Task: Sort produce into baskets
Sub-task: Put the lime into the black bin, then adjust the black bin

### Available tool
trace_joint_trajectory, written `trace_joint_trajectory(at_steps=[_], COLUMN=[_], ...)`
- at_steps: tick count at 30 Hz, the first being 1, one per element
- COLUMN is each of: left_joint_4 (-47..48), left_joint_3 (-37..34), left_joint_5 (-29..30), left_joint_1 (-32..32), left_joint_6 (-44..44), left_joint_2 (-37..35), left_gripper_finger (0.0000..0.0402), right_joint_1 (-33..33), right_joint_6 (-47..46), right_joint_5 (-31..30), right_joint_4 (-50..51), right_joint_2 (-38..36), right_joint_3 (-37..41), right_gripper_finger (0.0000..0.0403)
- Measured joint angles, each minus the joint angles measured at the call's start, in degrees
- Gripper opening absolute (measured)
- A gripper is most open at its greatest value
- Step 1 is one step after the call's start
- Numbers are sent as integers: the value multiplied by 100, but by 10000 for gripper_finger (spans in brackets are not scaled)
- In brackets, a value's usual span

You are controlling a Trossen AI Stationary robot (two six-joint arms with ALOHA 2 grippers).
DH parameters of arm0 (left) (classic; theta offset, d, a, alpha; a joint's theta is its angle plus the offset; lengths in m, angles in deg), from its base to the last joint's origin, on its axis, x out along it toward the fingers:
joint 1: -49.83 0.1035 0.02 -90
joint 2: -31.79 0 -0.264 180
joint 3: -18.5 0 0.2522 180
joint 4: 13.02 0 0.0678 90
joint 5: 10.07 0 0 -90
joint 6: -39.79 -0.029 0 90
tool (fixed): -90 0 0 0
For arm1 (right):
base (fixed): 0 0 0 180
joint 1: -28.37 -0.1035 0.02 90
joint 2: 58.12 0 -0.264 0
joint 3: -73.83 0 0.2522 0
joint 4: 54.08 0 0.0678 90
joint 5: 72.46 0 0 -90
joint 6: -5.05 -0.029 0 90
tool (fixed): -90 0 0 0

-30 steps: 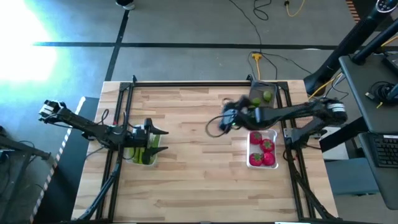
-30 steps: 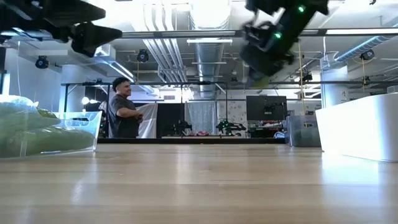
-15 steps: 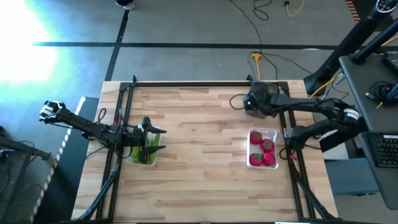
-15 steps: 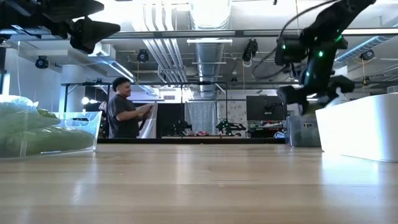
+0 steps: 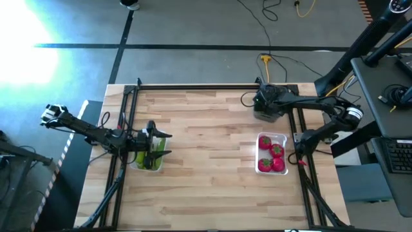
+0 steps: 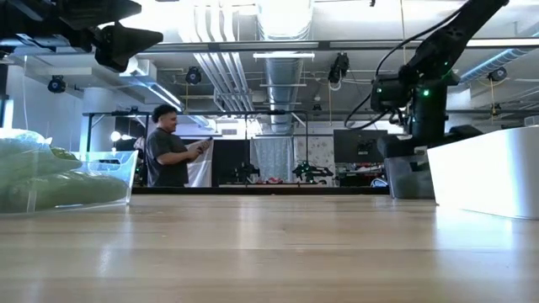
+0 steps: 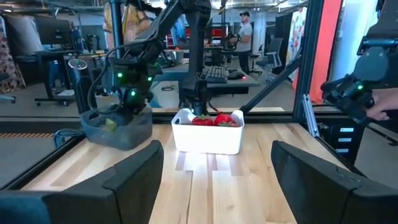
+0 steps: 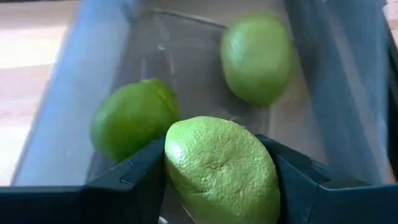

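The right gripper (image 8: 217, 186) holds a lime (image 8: 221, 171) between its fingers, inside the grey basket (image 5: 267, 116) at the tabletop's far right corner, above two more limes (image 8: 134, 118). The left gripper (image 5: 161, 145), fingers spread wide, hovers over the cucumber basket (image 5: 149, 161) by the left edge. Tomatoes (image 5: 271, 156) fill the white basket (image 5: 282, 138).

I see 3 limes at the grey basket (image 8: 74, 93): 2 lie loose inside it (image 8: 132, 118), and 1 pebbly lime (image 8: 221, 171) sits pinched between dark fingers (image 8: 124, 180). 4 red tomatoes (image 5: 271, 156) fill the white basket (image 5: 283, 138). Cucumbers (image 5: 147, 158) lie in the clear basket (image 6: 118, 172).
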Motion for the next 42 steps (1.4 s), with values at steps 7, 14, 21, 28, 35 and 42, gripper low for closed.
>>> trace_joint_trajectory(at_steps=[7,14,21,28,35,42], left_joint_4=[-142,-147,-151,-151,-149,-149], left_joint_3=[0,0,0,0,0,0], left_joint_5=[4,4,7,7,7,6], left_joint_1=[0,0,0,0,0,0], left_joint_6=[2,0,-37,-37,-37,8], left_joint_2=[-11,-17,-17,-17,-17,-17], left_gripper_finger=[280,280,280,280,280,280], right_joint_1=[0,-191,-1085,-1556,-1582,-1580], right_joint_6=[167,763,1011,910,907,698], right_joint_5=[-9,-126,-57,210,142,139], right_joint_4=[-65,-221,-821,-533,94,665], right_joint_2=[-86,-553,-785,-621,-625,-694], right_joint_3=[15,-101,-107,-107,-109,-111], right_gripper_finger=[270,311,308,291,280,268])
